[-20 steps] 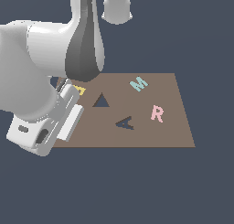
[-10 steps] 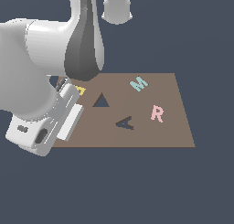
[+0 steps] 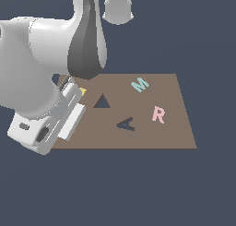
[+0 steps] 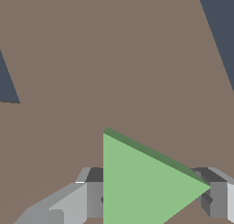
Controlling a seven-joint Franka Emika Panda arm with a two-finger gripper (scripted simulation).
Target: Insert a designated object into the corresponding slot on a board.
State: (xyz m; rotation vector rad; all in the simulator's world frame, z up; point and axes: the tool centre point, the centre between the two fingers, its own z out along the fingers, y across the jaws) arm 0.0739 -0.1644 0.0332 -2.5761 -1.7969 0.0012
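In the wrist view the light-green triangular block (image 4: 137, 173) is held above the brown board (image 4: 114, 58), between the two fingers of my gripper (image 4: 153, 199). One finger (image 4: 93, 198) meets its straight edge, the other finger (image 4: 215, 199) its tip, so the gripper is shut on it. In the exterior view the arm's hand (image 3: 60, 121) hangs over the board's (image 3: 152, 137) left edge and hides the block and fingers. The dark triangular slot (image 3: 102, 102) sits to the exterior view's right of the hand, a short way off.
A dark A-shaped cut-out (image 3: 126, 124) lies nearer the board's front. A teal M (image 3: 139, 85) and a pink R (image 3: 158, 114) rest on the board's right half. A bit of a yellow piece (image 3: 83, 91) peeks out beside the hand.
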